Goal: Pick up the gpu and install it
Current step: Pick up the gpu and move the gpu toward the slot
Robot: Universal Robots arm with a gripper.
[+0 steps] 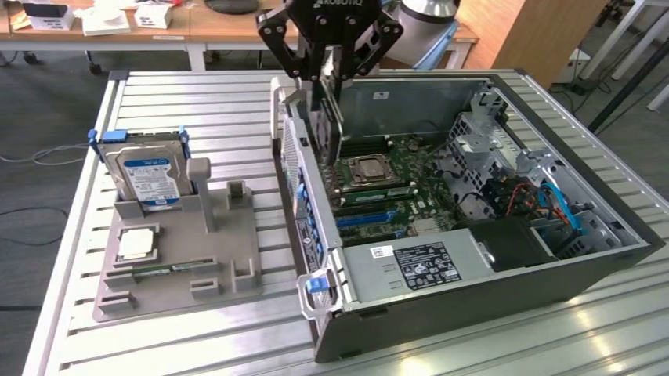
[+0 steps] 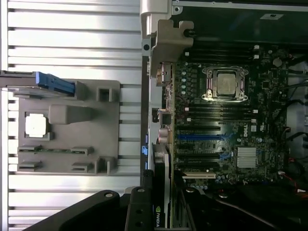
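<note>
**gpu (image 1: pixel 332 125) gripped above case (image 1: pixel 471 309)**

Nearest you, the blue slots (image 1: pixel 366 218) lie free. Behind them your gripper (image 1: pixel 329 77) clamps the gpu edge-down along the case's rear-panel edge. Any tilt could snag the card there or miss the slot.

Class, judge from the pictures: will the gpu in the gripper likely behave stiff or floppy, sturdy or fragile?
Probably stiff: the gpu hangs straight below the gripper without sagging. Likely fragile: it is thin, so a knock against the computer case wall might twist it in the grip.
</note>
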